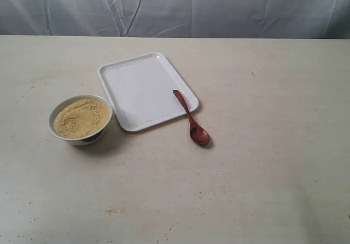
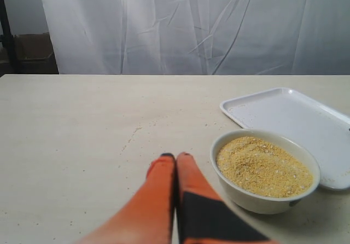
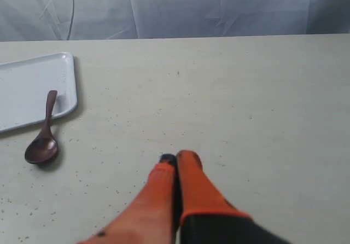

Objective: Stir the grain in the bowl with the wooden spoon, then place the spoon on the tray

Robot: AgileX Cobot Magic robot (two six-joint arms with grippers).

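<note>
The wooden spoon [image 1: 190, 116] is recorded lying handle-tip on the tray [image 1: 139, 88] rim and scoop on the worktop [image 1: 273, 156], scoop end toward the right arm's jaws, which are pressed together and judged nearer than the left arm's jaws, also closed.

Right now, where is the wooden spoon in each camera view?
Exterior: wooden spoon just right of centre, handle tip on the tray's right edge, scoop on the table.
Left wrist: not discernible.
Right wrist: at the left, handle leaning on the tray.
Shared landmark: the white tray, in all three.
</note>
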